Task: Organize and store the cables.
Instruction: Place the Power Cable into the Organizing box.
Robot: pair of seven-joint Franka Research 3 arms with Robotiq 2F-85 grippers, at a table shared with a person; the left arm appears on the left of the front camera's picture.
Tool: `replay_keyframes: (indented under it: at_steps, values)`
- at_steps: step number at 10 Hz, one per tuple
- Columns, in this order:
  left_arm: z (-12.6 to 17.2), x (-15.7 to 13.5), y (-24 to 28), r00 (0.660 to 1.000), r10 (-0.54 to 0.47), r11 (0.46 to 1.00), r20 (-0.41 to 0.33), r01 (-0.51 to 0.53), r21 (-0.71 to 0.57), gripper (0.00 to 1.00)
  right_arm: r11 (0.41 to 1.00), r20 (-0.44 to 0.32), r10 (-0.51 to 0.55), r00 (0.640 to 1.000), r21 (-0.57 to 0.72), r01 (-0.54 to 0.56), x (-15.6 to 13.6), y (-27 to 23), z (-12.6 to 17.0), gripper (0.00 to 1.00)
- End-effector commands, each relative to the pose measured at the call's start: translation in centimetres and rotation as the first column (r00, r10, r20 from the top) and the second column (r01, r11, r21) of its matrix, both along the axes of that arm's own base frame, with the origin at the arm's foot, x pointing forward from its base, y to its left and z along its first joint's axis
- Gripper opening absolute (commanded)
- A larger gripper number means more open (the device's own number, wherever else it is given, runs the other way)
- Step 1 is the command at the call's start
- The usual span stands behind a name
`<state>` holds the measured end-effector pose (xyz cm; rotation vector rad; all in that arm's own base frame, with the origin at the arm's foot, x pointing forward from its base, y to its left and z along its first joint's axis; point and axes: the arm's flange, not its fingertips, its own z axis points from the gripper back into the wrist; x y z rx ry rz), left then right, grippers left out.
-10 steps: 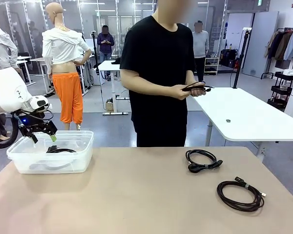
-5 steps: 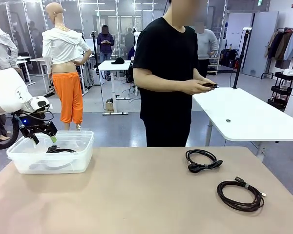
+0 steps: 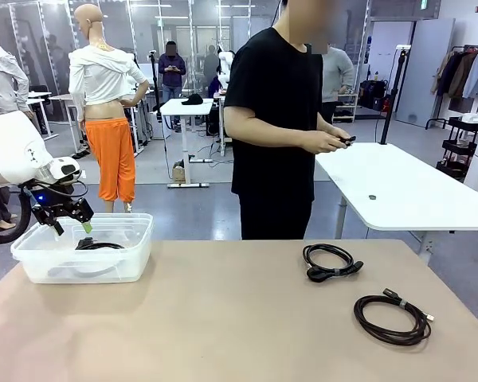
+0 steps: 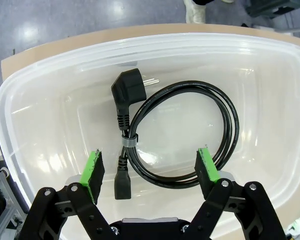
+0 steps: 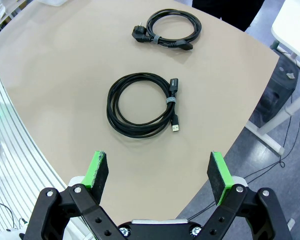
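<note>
A clear plastic bin [image 3: 32, 263] stands at the table's left end, and a coiled black power cable [image 4: 180, 135] [image 3: 98, 244] lies flat on its bottom. My left gripper [image 3: 73, 226] [image 4: 151, 170] hangs open just above the bin, empty, its green pads either side of the coil. Two more coiled black cables lie on the tan table: a power cable [image 3: 331, 261] [image 5: 170, 27] right of centre, and a USB cable [image 3: 393, 317] [image 5: 142, 104] nearer the front right. Off to the side of that one, my right gripper [image 5: 159, 177] stands open and empty.
A person in a black shirt [image 3: 279, 119] stands behind the table, turned to the right, both hands on a small dark object [image 3: 344, 141]. A white table [image 3: 406, 191] stands at the back right. The tan table's right edge [image 5: 250, 110] runs close to the USB cable.
The person has stepped to the right and turned toward the white table. The left gripper has stayed still above the bin. The cables have not moved.
</note>
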<state>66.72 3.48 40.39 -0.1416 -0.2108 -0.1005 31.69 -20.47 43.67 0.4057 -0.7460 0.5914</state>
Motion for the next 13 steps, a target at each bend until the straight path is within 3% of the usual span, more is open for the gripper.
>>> replay_keyframes:
  at_steps: [1,5,7,8,9,10,12,13]
  values:
    - [0.0,0.4,0.2,1.0,-0.008,1.0,0.005,0.008,0.004,0.92,1.0,0.008,0.007,1.0,0.001,-0.007,-0.1,0.0,0.1,1.0]
    - [0.0,0.0,0.0,1.0,0.0,1.0,0.0,0.0,0.0,0.92,1.0,0.008,0.007,1.0,0.001,-0.007,-0.1,0.0,0.1,1.0]
    - [4.6,-0.1,0.7,0.994,-0.099,0.994,0.054,0.101,-0.051,0.92,1.0,0.008,0.007,1.0,0.001,-0.007,-0.1,0.0,0.1,1.0]
    - [6.5,-1.7,1.4,0.975,-0.214,0.97,0.054,0.219,-0.103,0.92,1.0,0.008,0.007,1.0,0.001,-0.007,-0.1,0.0,0.1,1.0]
    - [7.5,-3.3,2.4,0.955,-0.289,0.95,0.07,0.295,-0.099,1.0,1.0,0.008,0.007,1.0,0.001,-0.007,-0.1,0.0,0.1,1.0]
    - [8.4,-5.4,3.7,0.939,-0.334,0.934,0.084,0.342,-0.102,1.0,1.0,0.008,0.007,1.0,0.001,-0.007,-0.1,0.0,0.1,1.0]
    - [10.1,-11.0,5.9,0.887,-0.425,0.894,0.183,0.442,-0.067,1.0,1.0,0.008,0.007,1.0,0.001,-0.007,-0.1,0.0,0.1,1.0]
    - [10.4,-14.6,7.2,0.838,-0.49,0.856,0.24,0.514,-0.045,1.0,1.0,0.008,0.007,1.0,0.001,-0.007,-0.1,0.0,0.1,1.0]
